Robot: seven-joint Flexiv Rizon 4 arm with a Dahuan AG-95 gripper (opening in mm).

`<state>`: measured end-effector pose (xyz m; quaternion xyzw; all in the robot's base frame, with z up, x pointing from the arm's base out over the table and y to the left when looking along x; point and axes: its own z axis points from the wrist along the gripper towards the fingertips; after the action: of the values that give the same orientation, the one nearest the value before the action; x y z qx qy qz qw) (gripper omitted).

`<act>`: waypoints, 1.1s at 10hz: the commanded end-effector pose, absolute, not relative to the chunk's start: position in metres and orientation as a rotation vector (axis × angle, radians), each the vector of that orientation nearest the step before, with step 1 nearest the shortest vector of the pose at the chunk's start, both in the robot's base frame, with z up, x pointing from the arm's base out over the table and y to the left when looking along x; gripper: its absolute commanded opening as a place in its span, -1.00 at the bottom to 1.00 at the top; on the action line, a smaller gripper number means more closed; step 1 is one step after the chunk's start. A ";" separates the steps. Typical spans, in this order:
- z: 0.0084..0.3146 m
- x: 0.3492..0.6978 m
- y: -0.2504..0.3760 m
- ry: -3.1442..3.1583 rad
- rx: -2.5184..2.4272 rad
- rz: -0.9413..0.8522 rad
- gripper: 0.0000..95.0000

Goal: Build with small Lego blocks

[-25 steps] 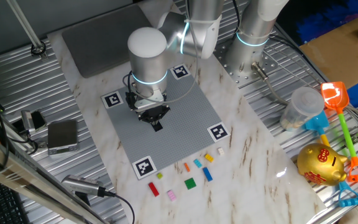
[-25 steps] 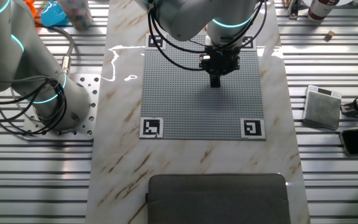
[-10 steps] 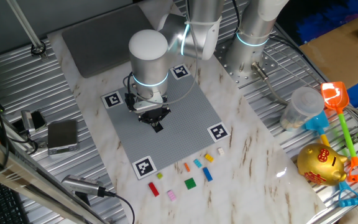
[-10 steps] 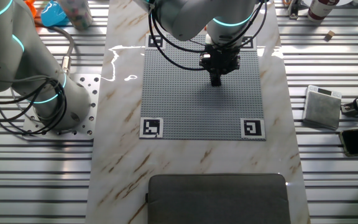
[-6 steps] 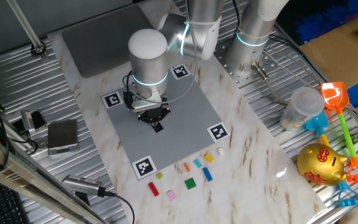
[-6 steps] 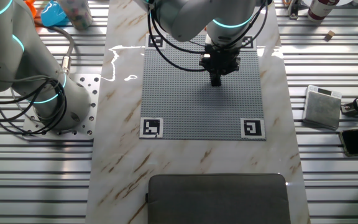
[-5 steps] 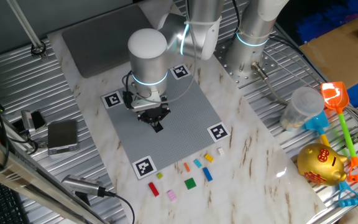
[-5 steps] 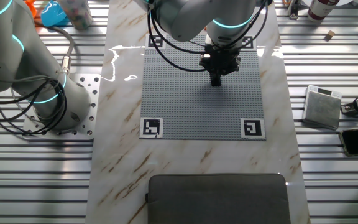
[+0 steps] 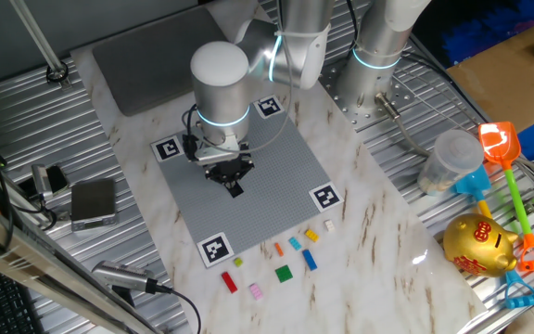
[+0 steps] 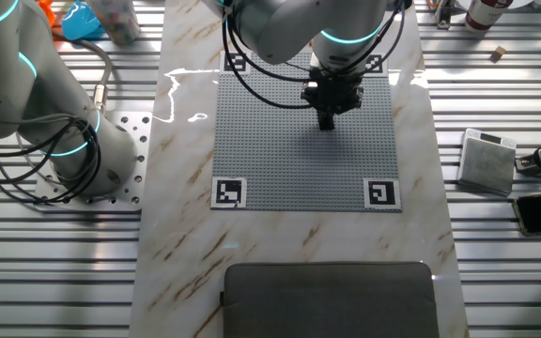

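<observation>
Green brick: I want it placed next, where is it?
In one fixed view, the green brick lies on the marble beside the grey plate, between the pink brick and blue brick.

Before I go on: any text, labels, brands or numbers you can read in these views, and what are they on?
No readable words or numbers in either view.
Grey studded square baseplate: black-and-white square corner markers, patterns only, no letters.
Gold piggy bank: red marking, too blurred to read.
Cardboard box: no legible print.

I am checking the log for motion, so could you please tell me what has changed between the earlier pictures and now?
Nothing visibly changed: the end effector remains low over the grey plate, and the loose Lego blocks lie where they were.
</observation>
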<state>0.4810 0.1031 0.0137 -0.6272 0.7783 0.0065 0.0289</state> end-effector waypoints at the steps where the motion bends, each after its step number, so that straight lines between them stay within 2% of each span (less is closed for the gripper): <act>1: 0.008 0.481 0.104 2.401 -1.930 0.030 -1.00; 11: 0.007 0.480 0.107 2.427 -1.916 0.016 -1.00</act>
<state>0.4802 0.1074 0.0135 -0.6193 0.7848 0.0061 0.0249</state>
